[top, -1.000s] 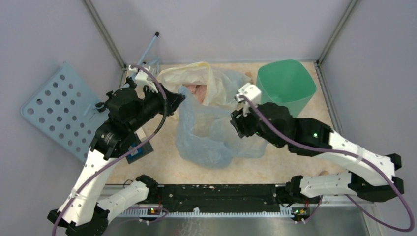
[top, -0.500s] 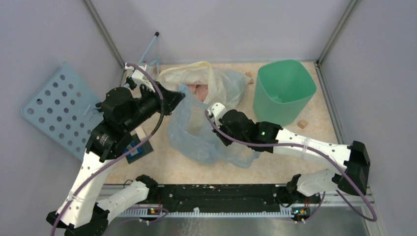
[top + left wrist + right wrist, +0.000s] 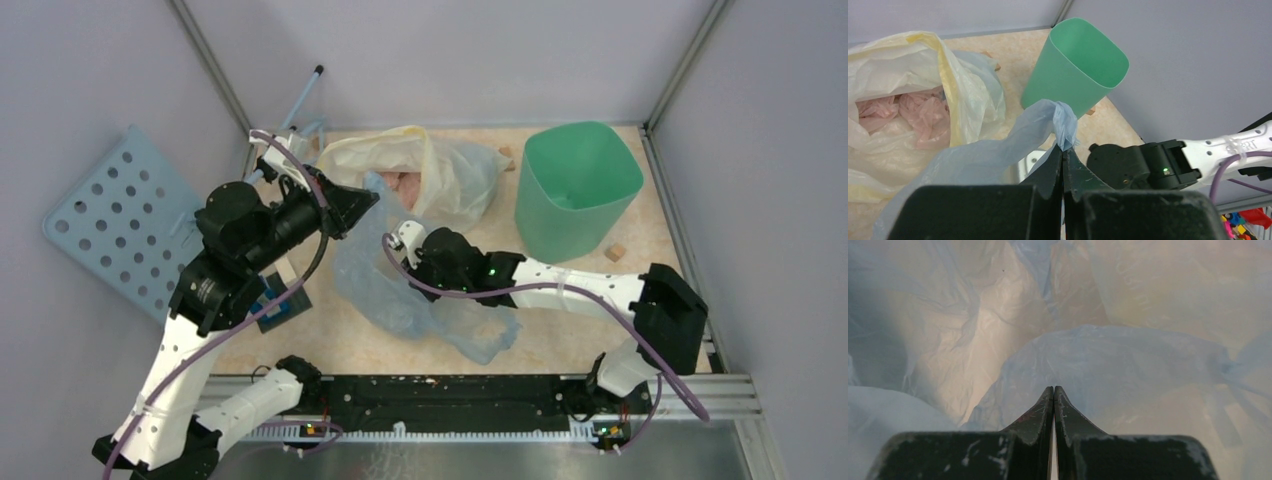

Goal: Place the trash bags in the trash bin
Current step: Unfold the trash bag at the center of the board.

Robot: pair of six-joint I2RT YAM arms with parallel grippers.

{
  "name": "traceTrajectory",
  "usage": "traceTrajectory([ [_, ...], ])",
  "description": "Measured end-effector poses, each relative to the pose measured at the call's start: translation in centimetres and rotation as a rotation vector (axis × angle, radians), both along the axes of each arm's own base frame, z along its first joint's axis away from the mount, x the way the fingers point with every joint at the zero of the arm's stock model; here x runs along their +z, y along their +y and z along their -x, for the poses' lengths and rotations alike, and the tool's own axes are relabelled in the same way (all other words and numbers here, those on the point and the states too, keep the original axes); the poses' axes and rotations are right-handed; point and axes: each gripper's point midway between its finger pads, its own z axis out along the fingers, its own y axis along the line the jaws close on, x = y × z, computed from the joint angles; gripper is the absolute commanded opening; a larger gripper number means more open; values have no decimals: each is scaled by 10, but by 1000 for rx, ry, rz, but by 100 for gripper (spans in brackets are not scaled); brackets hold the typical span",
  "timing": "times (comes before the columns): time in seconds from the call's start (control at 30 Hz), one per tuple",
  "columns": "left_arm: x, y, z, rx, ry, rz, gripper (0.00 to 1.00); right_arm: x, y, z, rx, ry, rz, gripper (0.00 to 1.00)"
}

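The pale-blue see-through trash bag lies crumpled on the table in the middle, one corner lifted. My left gripper is shut on that bunched corner and holds it up; in the left wrist view the pinched plastic sticks out past the gripper's tips. My right gripper reaches leftward into the bag and is mostly in plain sight from above. In the right wrist view its jaws are shut with blue plastic all around and nothing seen between them. The mint-green trash bin stands upright at the back right, also seen in the left wrist view.
A whitish bag with yellow rim holding pinkish stuff lies behind the blue bag. A pale-blue perforated board leans at the left wall. Small wooden blocks sit by the bin and at the back. A dark card lies under the left arm.
My right arm has swung left and low, pushing its gripper into the blue bag; the bag has shifted and stretched leftward. My left gripper keeps its hold and has risen slightly.
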Motion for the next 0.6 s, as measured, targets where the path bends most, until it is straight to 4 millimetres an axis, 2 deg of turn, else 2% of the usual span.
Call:
traceTrajectory([
  [0.13, 8, 7, 3, 22, -19, 0, 0, -24, 4, 5, 21, 51, 4, 0],
  [0.3, 34, 19, 12, 60, -88, 9, 0, -57, -9, 10, -5, 128, 70, 0],
  [0.47, 41, 33, 17, 104, -131, -19, 0, -70, -40, 4, -133, 143, 208, 0],
  [0.6, 32, 47, 6, 197, -123, -75, 0, -70, -66, -1, -235, 137, 313, 0],
])
